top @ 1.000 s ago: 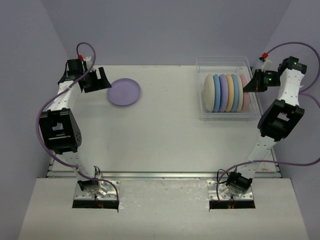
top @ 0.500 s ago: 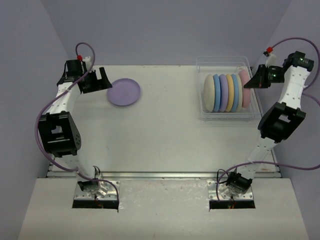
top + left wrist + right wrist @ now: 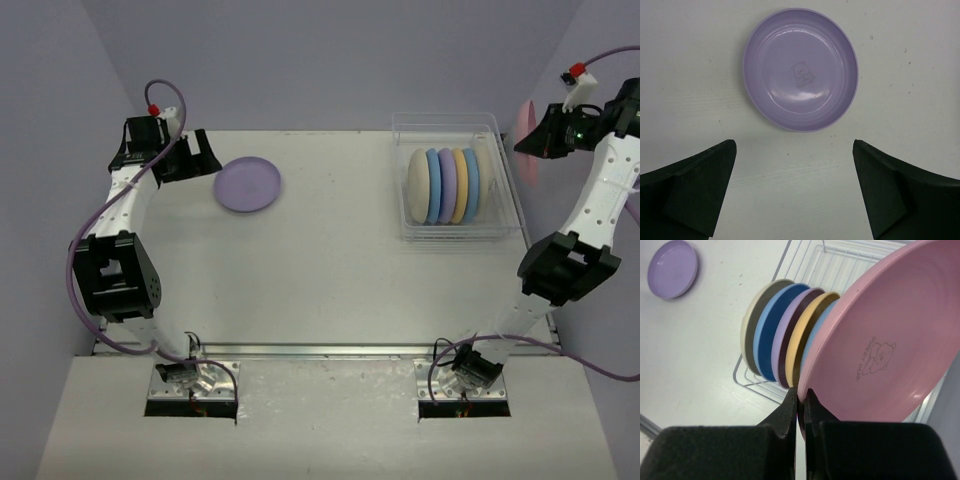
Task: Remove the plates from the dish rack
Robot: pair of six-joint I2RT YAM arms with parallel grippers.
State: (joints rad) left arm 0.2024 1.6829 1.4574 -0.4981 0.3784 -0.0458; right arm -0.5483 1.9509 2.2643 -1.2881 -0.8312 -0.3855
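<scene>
Kid: Trouble could come to that round pink plate (image 3: 880,340), right? Where is it?

Helper: It is lifted up by the right end of the clear plastic dish rack (image 3: 445,120). The right gripper (image 3: 801,395) has its two black fingers pressed tight on the plate's upper rim.

Kid: Only the edge?

Helper: Yes. That is a small bite on a big smooth plate. I think a fast swing could make it twist or slide out. Then it would drop on the rack or on the white table (image 3: 330,270).

Kid: What about the other plates?

Helper: Six pastel plates (image 3: 445,185) stand on edge in the rack, packed close: cream, blue, lavender, yellow, blue, cream. A bump from the pink one could knock them over.

Kid: And the other hand?

Helper: The left gripper (image 3: 794,145) is spread wide and holds nothing. It hangs over the table just beside the round lavender plate (image 3: 800,70), which lies flat. If the pink plate comes that way, it could knock into that arm, or land crooked on the lavender one.
</scene>
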